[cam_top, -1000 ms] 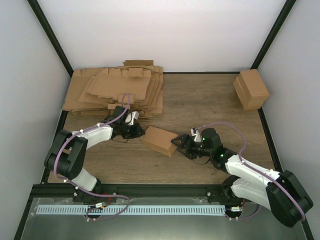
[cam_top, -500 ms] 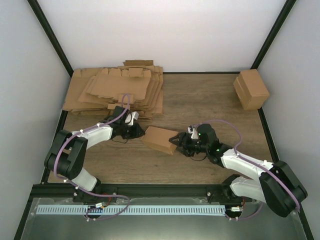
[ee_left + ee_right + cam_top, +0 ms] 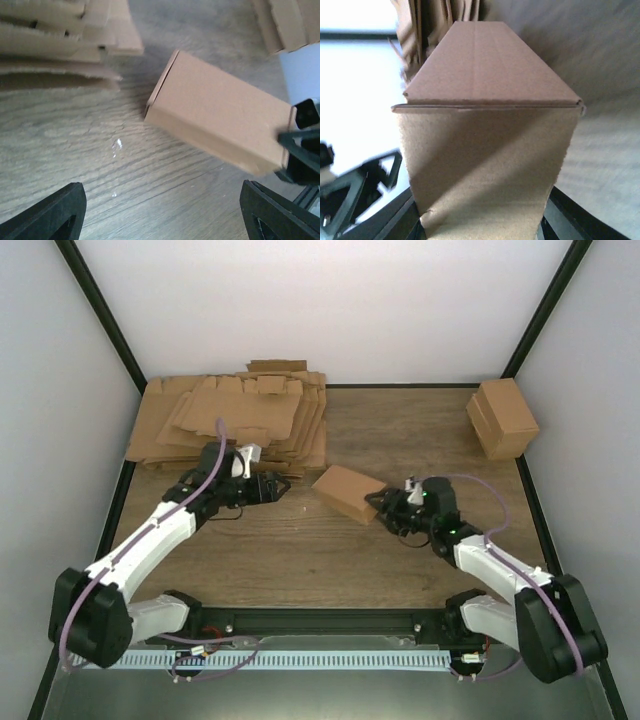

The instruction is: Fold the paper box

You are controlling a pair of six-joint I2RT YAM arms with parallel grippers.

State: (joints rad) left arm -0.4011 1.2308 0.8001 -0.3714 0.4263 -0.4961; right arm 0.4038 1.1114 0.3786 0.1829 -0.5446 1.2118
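The paper box (image 3: 345, 493) is a closed, plain brown oblong carton with smooth faces and crisp edges. It is set askew near the middle of the worktop (image 3: 420, 430). My right tool (image 3: 384, 508) clamps its 4 o'clock end. My left tool (image 3: 281, 486) gapes wide at its 9 o'clock, not touching it.

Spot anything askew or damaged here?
The cardboard sheet pile at the far left is fanned out, its edges misaligned. The paper box is angled diagonally, one end in the right gripper. No spill visible.
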